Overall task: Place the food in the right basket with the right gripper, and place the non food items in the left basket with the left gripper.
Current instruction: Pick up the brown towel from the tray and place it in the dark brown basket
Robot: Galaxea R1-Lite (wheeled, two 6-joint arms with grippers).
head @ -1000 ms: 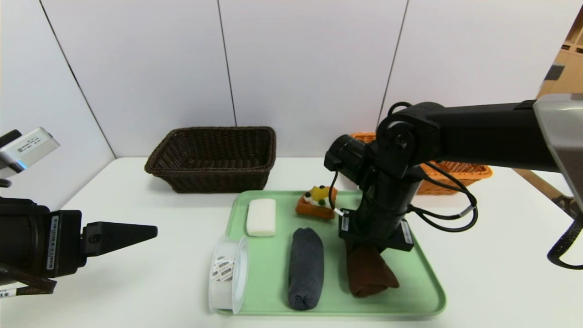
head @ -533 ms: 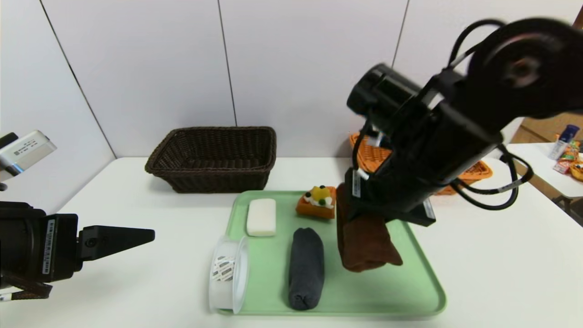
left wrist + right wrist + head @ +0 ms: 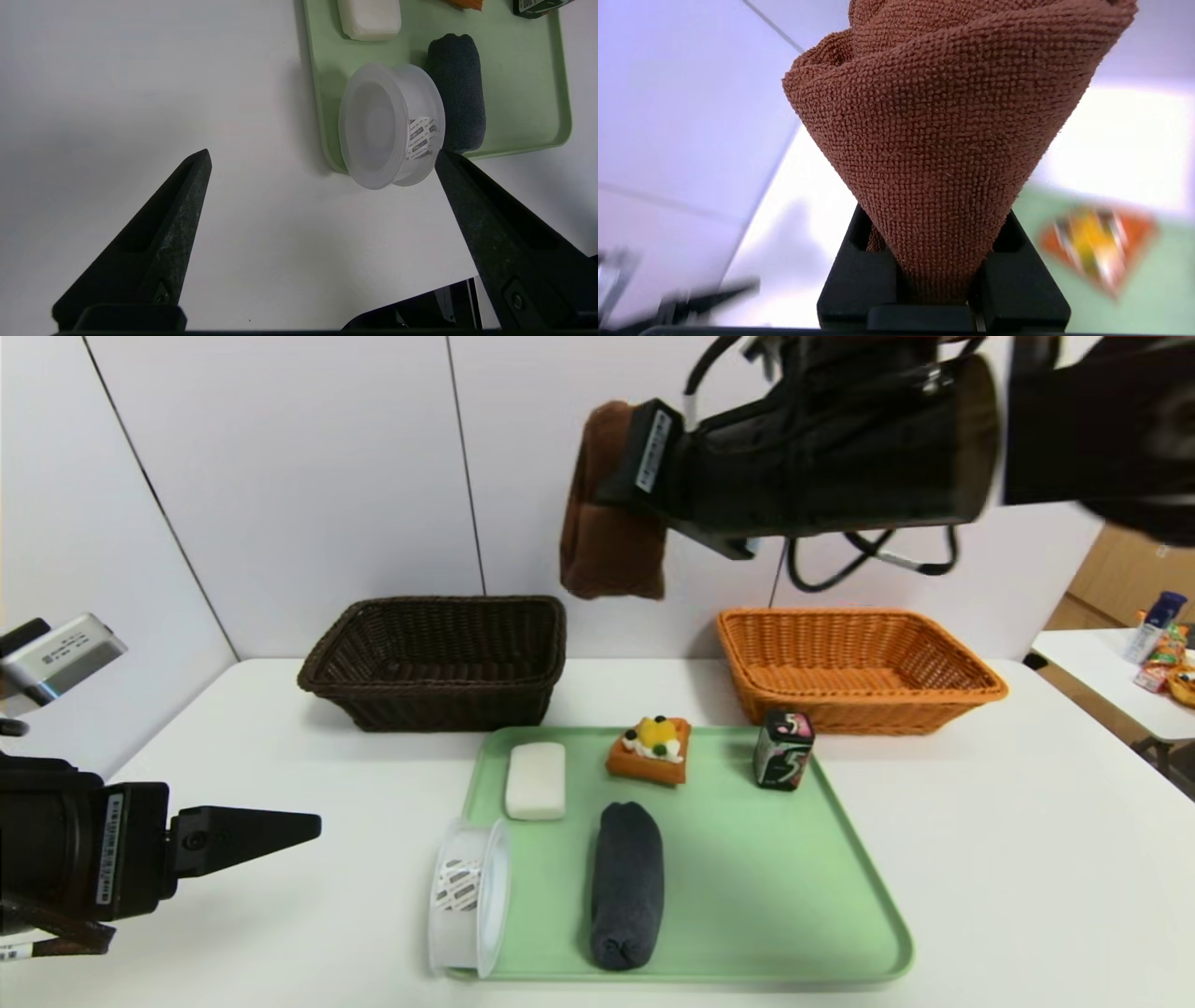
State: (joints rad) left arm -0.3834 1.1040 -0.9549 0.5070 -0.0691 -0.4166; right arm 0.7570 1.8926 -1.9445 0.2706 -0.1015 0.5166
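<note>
**Brown cloth held high by the right hand**

Head view: right hand [image 3: 624, 476] raised well above the white tabletop [image 3: 1008, 859], clamped on a rolled brown terry cloth [image 3: 609, 537] that hangs with its long axis vertical, free end down, high between the dark brown wicker basket [image 3: 439, 658] and the orange wicker basket [image 3: 854, 667] near the far edge. A cloth is no food, so the grip sits at odds with the task. Still on the pale green plastic tray [image 3: 868, 933] near the front edge: white soap bar [image 3: 535, 780], orange toy cake [image 3: 651, 747], small black carton [image 3: 782, 760], grey rolled cloth [image 3: 626, 885] lying front to back, clear plastic tub [image 3: 467, 899] on its side.

Left wrist view: left hand [image 3: 322, 158] spread apart, holding nothing, parked toward the left edge, aimed at the tub.

Right wrist view: brown cloth pinched at its narrow end, fanning outward.
</note>
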